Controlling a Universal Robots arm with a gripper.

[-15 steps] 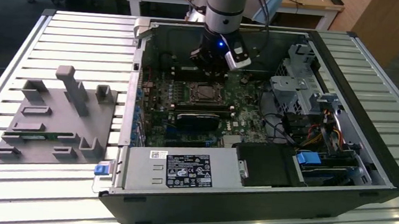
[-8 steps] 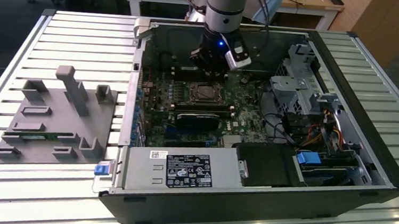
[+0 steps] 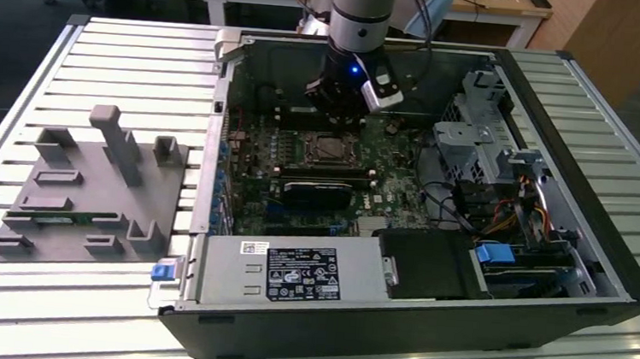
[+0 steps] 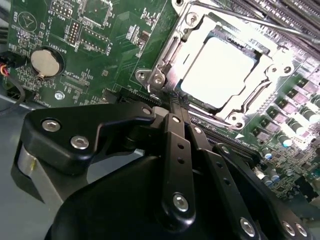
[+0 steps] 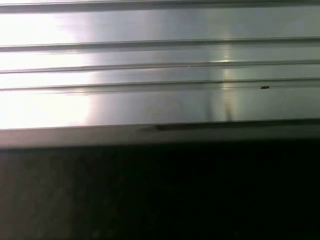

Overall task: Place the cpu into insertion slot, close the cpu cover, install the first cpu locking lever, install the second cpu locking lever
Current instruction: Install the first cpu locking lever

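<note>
Fingers: in the second wrist view the gripper [image 4: 176, 102] has its 2 black fingers [image 4: 175, 145] pressed together at the tips, nothing between them; the tips sit right at the near corner of the socket frame, centre of the frame.
Gripper in wider scene: in the exterior view the gripper [image 3: 338, 104] hangs inside the open computer case [image 3: 588, 252], upper centre, just above the socket.
Cpu: the cpu [image 4: 217, 70] lies flat in the insertion slot [image 4: 167, 52], upper right of the second wrist view; in the exterior view the socket is a small square at the cpu [image 3: 326, 149], mid-frame.
Cpu cover: the cpu cover [image 4: 250, 102] appears to lie down around the chip, its cut-out showing the pale face.
Levers: a thin lever rod [image 4: 240, 17] crosses the top of the socket; whether either lever is latched, I cannot tell.
Stage, as I judge it: chip seated, cover down, lever work in hand.
Risk: closed tips could slip off a thin sprung lever and scrape the motherboard [image 4: 100, 45].
Risk 2: pressing off-line could bend the lever or lift the cover.
</note>
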